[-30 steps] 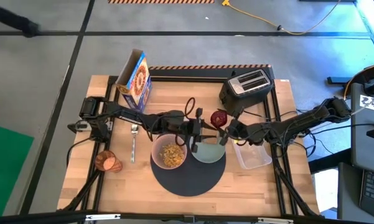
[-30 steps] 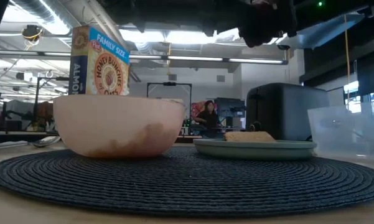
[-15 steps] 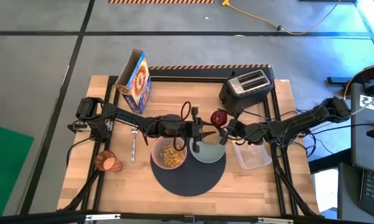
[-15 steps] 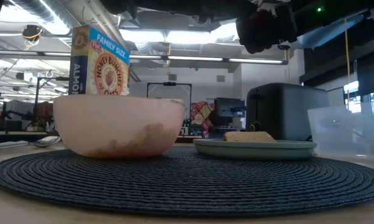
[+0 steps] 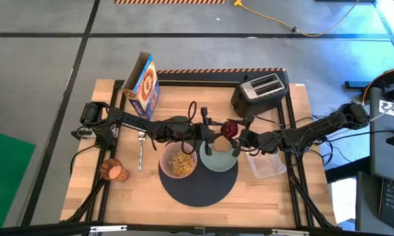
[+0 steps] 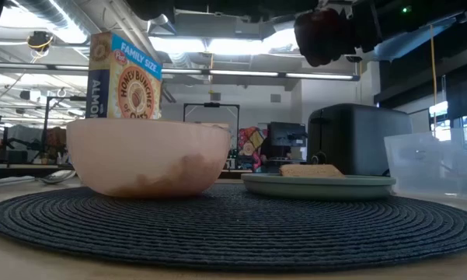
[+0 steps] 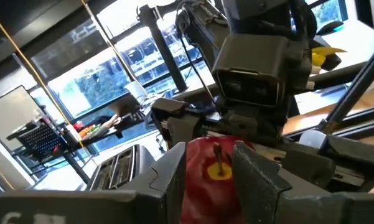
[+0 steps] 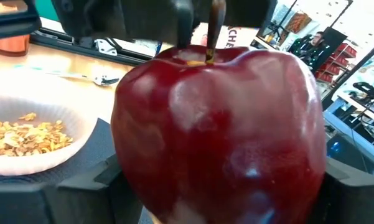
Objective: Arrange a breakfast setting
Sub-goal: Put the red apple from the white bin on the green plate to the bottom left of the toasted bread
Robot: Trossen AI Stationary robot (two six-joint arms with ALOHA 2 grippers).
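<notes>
A small red apple [image 5: 231, 128] hangs in the air beyond the far rim of the pale green plate [image 5: 213, 165], with my right gripper [image 5: 239, 137] shut on it. My left gripper [image 7: 211, 163] is open and faces the apple's stem end [image 7: 219, 169], one finger on each side of the stem. A toast slice [image 5: 218, 145] lies on the plate. Beside the plate, a pink bowl [image 5: 178, 162] of cereal shares the round dark mat [image 5: 197, 191]. The spoon [image 5: 140, 151] and the amber cup [image 5: 113, 170], which stands upright, rest on the table at the left. My right gripper pinches the apple's two sides [image 8: 143, 180] between its fingers, coming nearly level from the table's right. The apple is lifted clear, tilted so that its stem [image 8: 215, 28] points away toward the left gripper. My left gripper's fingers [image 7: 174, 171] stand at the apple's top, and I cannot tell whether they touch it.
The black toaster [image 5: 261, 92] stands at the far right and the cereal box [image 5: 142, 85] at the far left. A clear plastic container [image 5: 265, 164] sits right of the mat. In the low view the apple [image 6: 324, 35] hangs high above the plate [image 6: 318, 185].
My left gripper has risen from over the plate, gone a little toward the far right up to the apple, and rolled about its own line. The toast, which it hid before, now shows. The right gripper and the apple have kept still.
</notes>
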